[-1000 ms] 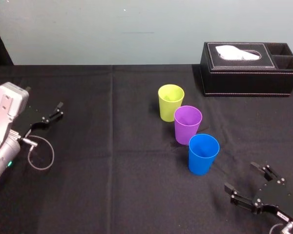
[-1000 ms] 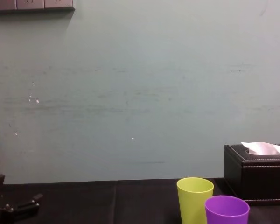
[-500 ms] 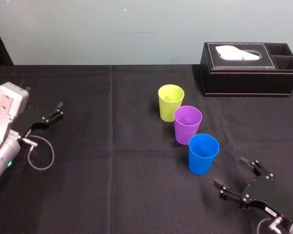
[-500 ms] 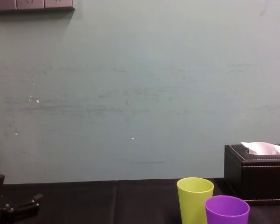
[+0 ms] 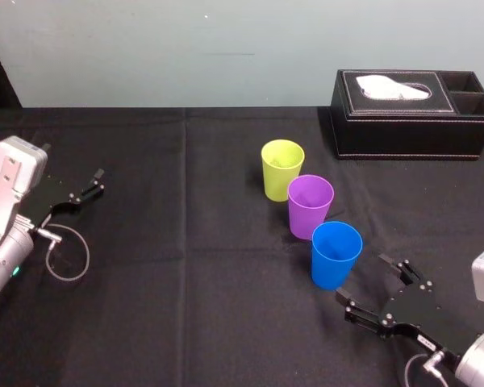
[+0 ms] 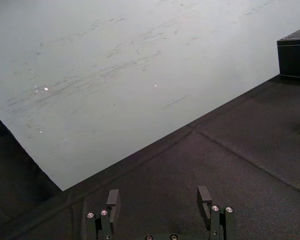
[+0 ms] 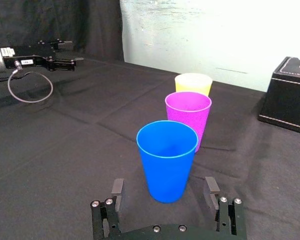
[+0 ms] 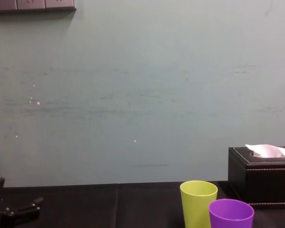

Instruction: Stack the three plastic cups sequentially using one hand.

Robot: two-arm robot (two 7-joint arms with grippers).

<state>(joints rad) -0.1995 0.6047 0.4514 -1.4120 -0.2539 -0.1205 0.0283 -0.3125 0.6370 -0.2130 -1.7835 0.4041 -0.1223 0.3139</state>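
Three cups stand upright in a diagonal row on the black tablecloth: a yellow-green cup (image 5: 282, 168) farthest back, a purple cup (image 5: 310, 205) in the middle, and a blue cup (image 5: 335, 254) nearest. My right gripper (image 5: 361, 277) is low over the cloth just to the near right of the blue cup, open and not touching it. In the right wrist view the blue cup (image 7: 167, 155) stands straight ahead of the gripper (image 7: 164, 187), a little beyond its spread fingertips, with the purple cup (image 7: 188, 117) and yellow-green cup (image 7: 193, 84) behind. My left gripper (image 5: 91, 185) rests open at the far left.
A black leather tissue box (image 5: 411, 113) with a white tissue stands at the back right, behind the cups. A grey cable loop (image 5: 67, 256) lies beside the left arm. Bare black cloth (image 5: 194, 306) stretches between the two arms.
My right gripper has moved forward and to the left, closing in on the blue cup, still open. The cups and the left arm have not moved.
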